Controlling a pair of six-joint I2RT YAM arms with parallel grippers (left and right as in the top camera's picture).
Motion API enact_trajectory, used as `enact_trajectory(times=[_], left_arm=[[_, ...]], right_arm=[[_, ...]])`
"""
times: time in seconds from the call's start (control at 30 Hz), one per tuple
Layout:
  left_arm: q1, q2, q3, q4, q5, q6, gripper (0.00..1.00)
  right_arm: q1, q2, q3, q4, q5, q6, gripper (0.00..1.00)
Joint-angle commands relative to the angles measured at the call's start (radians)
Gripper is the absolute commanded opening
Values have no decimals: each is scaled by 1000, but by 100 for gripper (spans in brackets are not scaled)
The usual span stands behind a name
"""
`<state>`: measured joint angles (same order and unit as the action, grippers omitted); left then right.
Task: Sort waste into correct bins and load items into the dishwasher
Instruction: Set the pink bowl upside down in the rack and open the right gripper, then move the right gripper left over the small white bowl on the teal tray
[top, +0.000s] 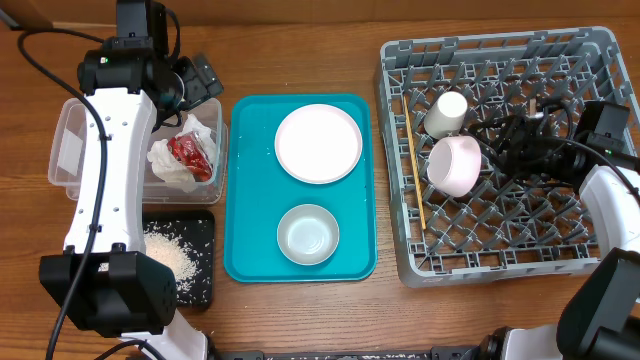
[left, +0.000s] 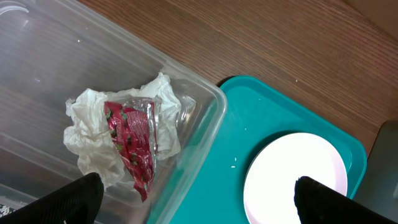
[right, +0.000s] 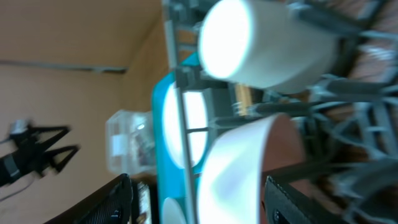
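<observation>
The clear tub (top: 70, 150) holds the crumpled white napkin (left: 93, 134) and the red wrapper (left: 130, 143). My left gripper (left: 199, 199) is open and empty above the tub's right wall, next to the teal tray; overhead it is at the tub's far end (top: 200, 78). The black tray (top: 200, 290) holds crumbs (top: 165, 255). The white plate (top: 318, 143) lies on the teal tray. In the grey rack (top: 600, 60) lie the cream cup (top: 447, 113), the white-pink bowl (top: 455, 165) and chopsticks (top: 413, 175). My right gripper (top: 500, 148) is open, its fingers just right of the bowl (right: 242, 168).
The teal tray (top: 250, 200) sits between the tub and the rack and also carries a small round pale bowl (top: 308, 234). The left arm's white link spans the tub and the black tray. Cables trail across the rack at the right.
</observation>
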<state>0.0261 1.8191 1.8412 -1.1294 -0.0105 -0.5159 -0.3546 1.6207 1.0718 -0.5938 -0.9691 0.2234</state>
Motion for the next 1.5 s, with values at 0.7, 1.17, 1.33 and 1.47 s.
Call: enact_trajectory(times=[0.7,1.17,1.33,1.47], left_arm=[[-6,-14,14,4,4,12,99],[-6,-14,14,4,4,11,100],[-6,-14,14,4,4,12,100],[-6,-14,14,4,4,12,100]], right_arm=[[23,-9,188,-29,291,83,79],[314,-8,188,46,173,61,78],[536,-8,188,11,457,26,78],[696,-3,188,-7,722,8,79]])
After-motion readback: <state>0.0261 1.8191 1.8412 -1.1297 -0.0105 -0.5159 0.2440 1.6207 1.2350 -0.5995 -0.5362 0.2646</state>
